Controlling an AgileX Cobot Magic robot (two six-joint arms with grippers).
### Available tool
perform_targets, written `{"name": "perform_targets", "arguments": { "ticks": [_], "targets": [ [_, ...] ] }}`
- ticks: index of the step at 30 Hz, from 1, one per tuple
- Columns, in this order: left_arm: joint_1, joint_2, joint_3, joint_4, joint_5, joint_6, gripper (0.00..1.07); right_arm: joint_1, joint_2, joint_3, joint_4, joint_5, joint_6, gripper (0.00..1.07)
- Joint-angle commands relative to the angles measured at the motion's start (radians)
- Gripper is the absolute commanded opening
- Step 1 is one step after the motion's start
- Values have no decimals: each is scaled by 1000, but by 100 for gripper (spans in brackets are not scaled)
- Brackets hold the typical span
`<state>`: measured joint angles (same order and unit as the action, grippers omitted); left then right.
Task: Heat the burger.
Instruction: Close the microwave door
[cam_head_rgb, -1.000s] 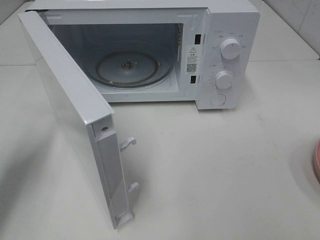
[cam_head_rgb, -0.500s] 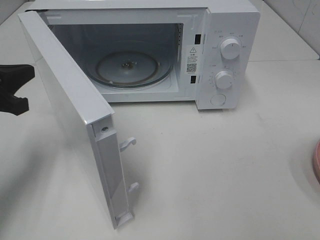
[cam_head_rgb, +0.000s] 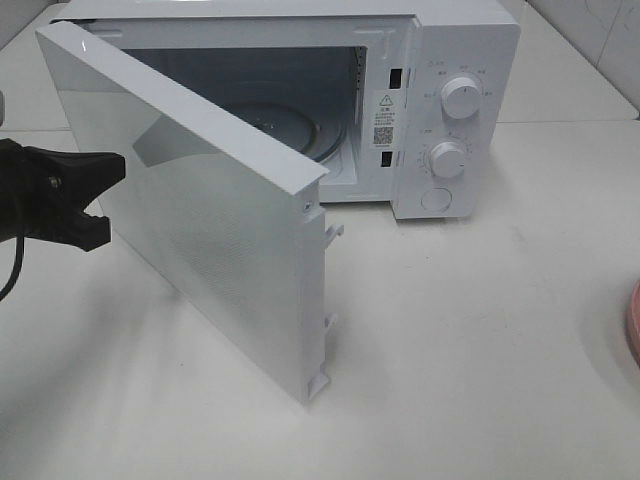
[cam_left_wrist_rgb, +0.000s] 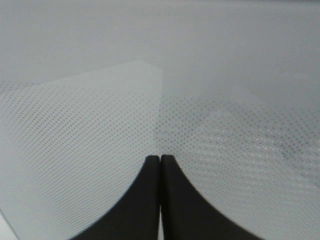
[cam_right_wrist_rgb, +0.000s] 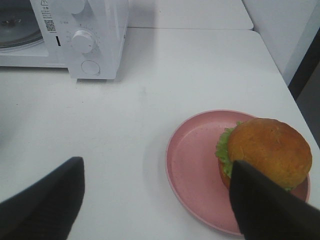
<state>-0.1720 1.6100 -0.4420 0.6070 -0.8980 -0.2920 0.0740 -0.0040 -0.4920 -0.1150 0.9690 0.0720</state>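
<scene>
Turntable (cam_head_rgb: 325, 135) mostly behind microwave door (cam_head_rgb: 210, 215)

Matte black left pincer (cam_head_rgb: 100, 200) with a black cable; the right pincer (cam_right_wrist_rgb: 155, 200) has 2 broad black fingers.

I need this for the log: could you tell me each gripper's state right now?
Left gripper: shut, empty, at the microwave door.
Right gripper: open, holding nothing.
</scene>
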Motion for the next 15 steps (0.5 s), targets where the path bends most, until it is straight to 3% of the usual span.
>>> {"name": "perform_targets", "arguments": {
  "ticks": [1,15],
  "targets": [
    [-24,4,-8,-27,-18,0,0,-5,-26,3,2,-7,-14,76],
    [-167,81,-156,-90,61,-5,0,-5,-26,3,2,-7,-14,76]
  ]
}}
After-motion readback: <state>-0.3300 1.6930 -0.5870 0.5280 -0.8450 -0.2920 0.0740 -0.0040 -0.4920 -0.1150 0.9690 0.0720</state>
